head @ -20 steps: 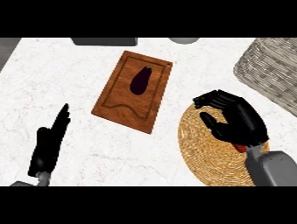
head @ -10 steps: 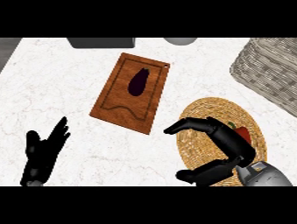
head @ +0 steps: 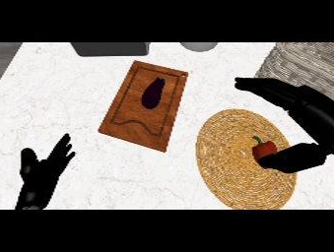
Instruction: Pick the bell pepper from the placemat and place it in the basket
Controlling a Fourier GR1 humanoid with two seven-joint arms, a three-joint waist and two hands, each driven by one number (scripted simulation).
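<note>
Head view: your right hand (head: 304, 123) is spread wide over the round woven placemat (head: 231, 162), thumb just beside the red bell pepper (head: 264, 147), which sits on the mat's right side. Close fingers and thumb around the pepper before lifting toward the basket (head: 322, 66) at far right. Your left hand (head: 42, 174) rests open at near left on the table (head: 67, 113).

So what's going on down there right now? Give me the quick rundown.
Right hand open, arched over the bell pepper, thumb beside it, not gripping. Pepper on the placemat; basket beyond it. Left hand open, resting lower left. Nothing blocking.
</note>
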